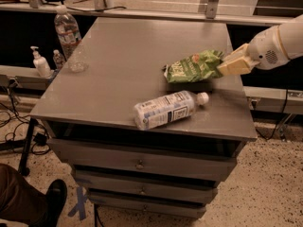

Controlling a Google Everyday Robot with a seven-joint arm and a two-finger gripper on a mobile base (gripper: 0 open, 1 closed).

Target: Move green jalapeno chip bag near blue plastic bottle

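The green jalapeno chip bag (194, 66) hangs a little above the grey cabinet top (128, 65), right of centre. My gripper (226, 64) comes in from the right and is opening at the bag's right end. The blue plastic bottle (168, 109) lies on its side near the front edge, white cap pointing right, just below and left of the bag.
A tall clear ribbed water bottle (67, 36) stands at the cabinet's back left corner. A hand sanitiser pump bottle (40, 64) sits on a ledge to the left. Drawers are below the top. A person's leg and shoe (28, 200) are at the lower left.
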